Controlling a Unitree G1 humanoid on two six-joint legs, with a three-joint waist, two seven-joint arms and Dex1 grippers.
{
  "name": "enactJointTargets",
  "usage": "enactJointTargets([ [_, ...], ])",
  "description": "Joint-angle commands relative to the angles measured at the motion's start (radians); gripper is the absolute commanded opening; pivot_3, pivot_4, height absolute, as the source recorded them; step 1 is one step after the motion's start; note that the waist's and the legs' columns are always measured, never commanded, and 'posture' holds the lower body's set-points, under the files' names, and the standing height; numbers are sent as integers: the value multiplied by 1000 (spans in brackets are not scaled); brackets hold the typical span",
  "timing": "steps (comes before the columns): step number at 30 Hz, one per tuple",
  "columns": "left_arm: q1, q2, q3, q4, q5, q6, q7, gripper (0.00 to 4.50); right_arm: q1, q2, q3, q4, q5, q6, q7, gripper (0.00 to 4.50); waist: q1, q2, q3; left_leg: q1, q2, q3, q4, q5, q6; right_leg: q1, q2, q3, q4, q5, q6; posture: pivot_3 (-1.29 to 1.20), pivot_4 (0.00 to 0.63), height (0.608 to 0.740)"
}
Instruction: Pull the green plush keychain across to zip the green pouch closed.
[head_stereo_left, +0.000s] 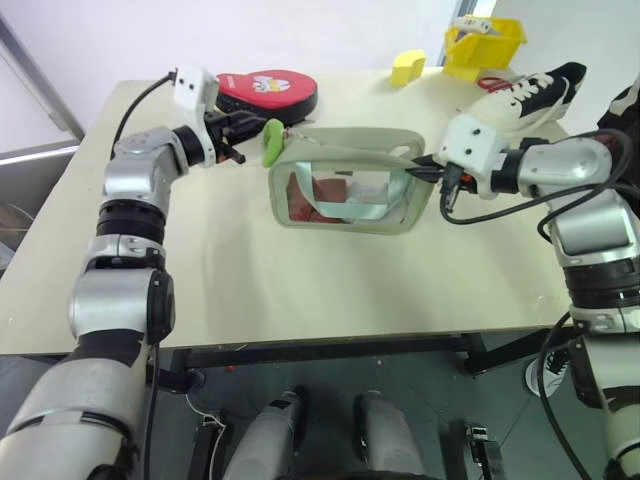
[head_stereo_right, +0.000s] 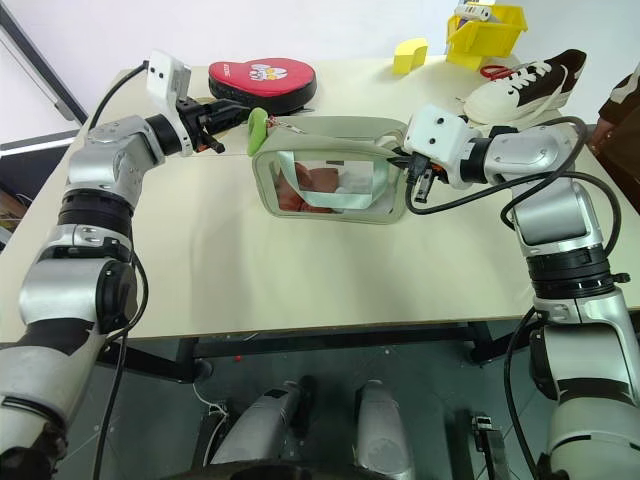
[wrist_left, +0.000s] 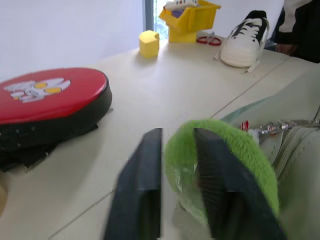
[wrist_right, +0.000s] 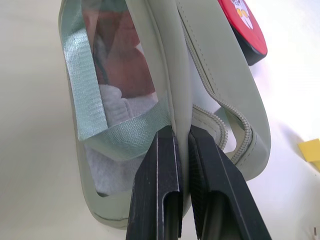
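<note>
1. My left gripper (wrist_left: 175, 190) has its two black fingers narrowly parted just in front of the green plush keychain (head_stereo_left: 272, 142).
2. My right gripper (wrist_right: 181, 145) is clamped on the right end wall of the green pouch (head_stereo_left: 350, 190).
3. I see the pouch standing upright mid-table, clear window facing near, the keychain at its far-left top corner.
4. The red oval case (head_stereo_left: 267, 92) lies on the table (head_stereo_left: 250, 290) just beyond the left gripper.
5. A yellow block (head_stereo_left: 407, 67), yellow bin (head_stereo_left: 485, 45) and shoe (head_stereo_left: 530, 92) occupy the far right.
</note>
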Motion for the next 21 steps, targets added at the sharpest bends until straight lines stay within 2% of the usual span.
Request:
enactJointTargets([
  [1,-11,13,22,0,-10,15,5,2860,-5,-12,-14,-32,16,-1,5,0,1,0,0,0,0,0,0,0,0,0,0,0,0,0,0,0,150,740],
  [2,-7,10,19,8,-9,23,-3,3331,1,-16,-14,-41,19,3,11,0,1,0,0,0,0,0,0,0,0,0,0,0,0,0,0,0,150,740],
  [17,21,-24,49,41,-40,45,-38,3331,56,-45,-2,-102,36,32,53,0,1,0,0,1,0,0,0,0,0,1,-1,0,0,0,0,0,150,740],
  [20,17,-23,59,33,-51,46,-54,2488,51,-40,0,-100,35,31,50,0,1,0,0,1,0,0,0,0,0,1,-1,0,0,0,0,0,150,740],
  [21,15,-22,63,29,-57,52,-62,1998,49,-38,-1,-97,35,31,48,0,1,0,0,1,0,0,0,0,0,1,-1,0,0,0,0,0,150,740],
])
